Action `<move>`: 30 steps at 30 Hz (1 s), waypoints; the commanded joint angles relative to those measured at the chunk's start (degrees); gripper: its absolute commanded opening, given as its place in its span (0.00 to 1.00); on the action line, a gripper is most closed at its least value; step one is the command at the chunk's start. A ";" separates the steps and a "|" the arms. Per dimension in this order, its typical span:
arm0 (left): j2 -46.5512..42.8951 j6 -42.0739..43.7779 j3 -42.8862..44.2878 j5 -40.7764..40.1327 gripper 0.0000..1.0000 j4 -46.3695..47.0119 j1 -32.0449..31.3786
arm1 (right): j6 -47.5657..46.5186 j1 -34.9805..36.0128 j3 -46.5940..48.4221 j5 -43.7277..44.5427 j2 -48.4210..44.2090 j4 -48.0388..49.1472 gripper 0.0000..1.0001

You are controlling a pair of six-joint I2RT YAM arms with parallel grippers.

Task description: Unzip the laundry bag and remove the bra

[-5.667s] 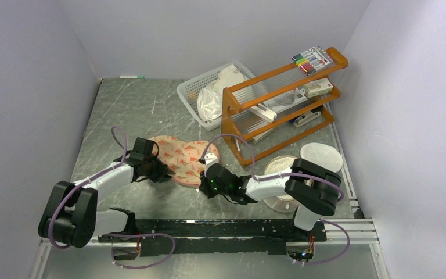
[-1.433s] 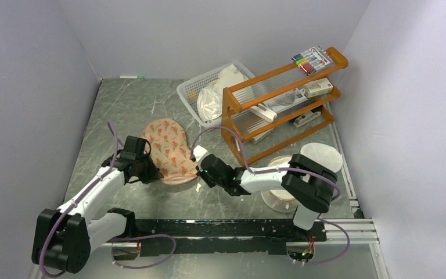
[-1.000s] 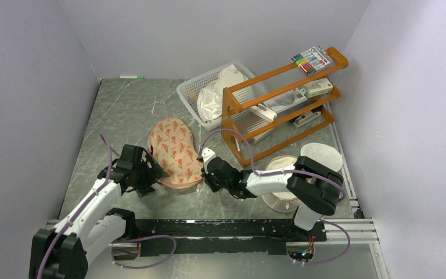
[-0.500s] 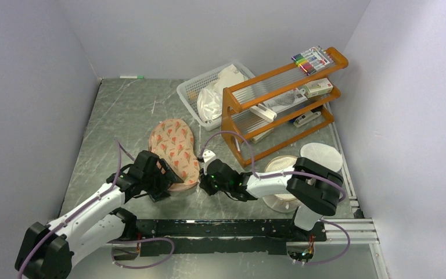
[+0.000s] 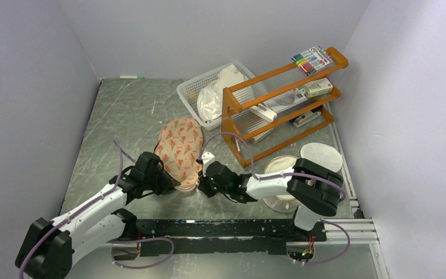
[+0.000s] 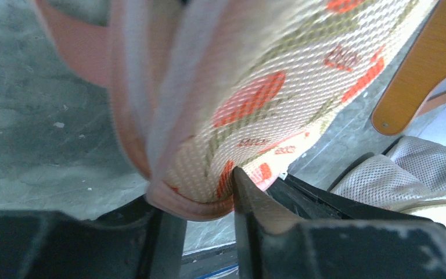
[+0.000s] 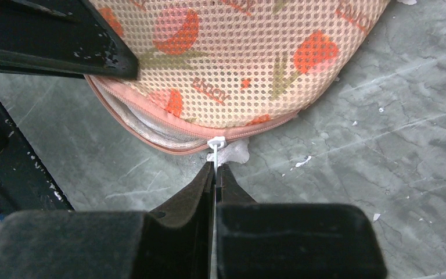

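Observation:
The laundry bag (image 5: pixel 182 148) is a peach mesh pouch with red-orange flowers, lying on the grey table. My left gripper (image 5: pixel 168 181) is closing on the pouch's near pink rim (image 6: pixel 200 203). My right gripper (image 5: pixel 202 185) is shut on the white zip pull (image 7: pixel 215 146) at the pouch's near edge (image 7: pixel 238 70). The zip is open over part of the rim (image 7: pixel 151 131), showing pale lining in the gap. The bra is hidden.
A white basket (image 5: pixel 193 87) holding plastic bags stands behind the pouch. An orange wooden rack (image 5: pixel 279 96) with pens and boxes is at the right. A white mesh drum (image 5: pixel 319 156) lies near the right arm. The black base rail (image 5: pixel 220 229) runs along the near edge.
The pouch has swung from lying crosswise to pointing away from me. My left gripper moved round to its near end. My right gripper stayed on the zip pull.

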 commanded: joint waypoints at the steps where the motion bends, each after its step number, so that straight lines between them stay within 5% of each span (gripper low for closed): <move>1: -3.57 -0.84 -1.72 -2.51 0.22 -1.12 -0.41 | -0.95 0.35 -0.02 1.79 -0.83 -0.61 0.00; 4: -4.85 -1.27 -2.23 -3.17 0.07 -2.96 -0.36 | -2.25 0.15 -0.10 4.32 -1.47 -1.79 0.00; 21: -6.64 -0.33 -3.18 -2.79 0.08 -6.22 -0.39 | -7.10 -6.85 1.74 5.57 0.18 -6.79 0.00; 23: -6.38 -0.35 -2.76 -2.30 0.16 -7.09 -0.41 | -6.98 -6.80 1.90 4.87 -0.32 -7.38 0.00; 26: -6.57 0.35 -1.69 -1.01 0.41 -8.19 -0.39 | -5.75 -6.72 2.17 3.86 -1.78 -8.97 0.01; 30: -8.21 2.94 1.98 -0.26 0.61 -11.69 -0.40 | -3.99 -6.32 3.09 4.29 -5.22 -13.61 0.20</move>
